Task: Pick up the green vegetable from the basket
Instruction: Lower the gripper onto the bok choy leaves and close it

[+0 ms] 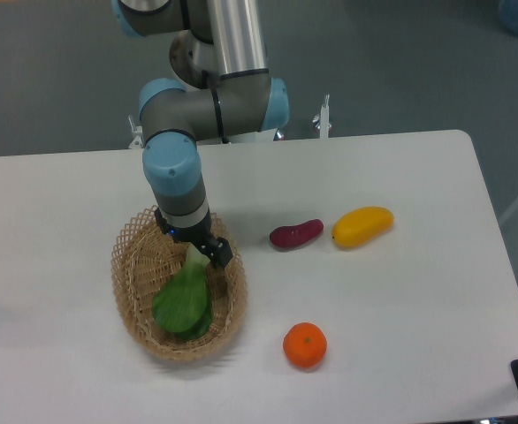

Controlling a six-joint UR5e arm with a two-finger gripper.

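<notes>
The green vegetable [184,300] lies in the tan wicker basket [135,265] at the left of the table, with its broad leaves toward the front and its pale stem pointing back. My gripper [193,249] hangs right over the pale stem end, at the basket's back right. Its black fingers point down beside the stem. The fingertips are open, not shut on the stem.
A purple sweet-potato-shaped piece [296,233] and a yellow mango-shaped fruit [361,226] lie right of the basket. An orange [305,344] sits near the front edge. The arm comes down from the back, above the basket.
</notes>
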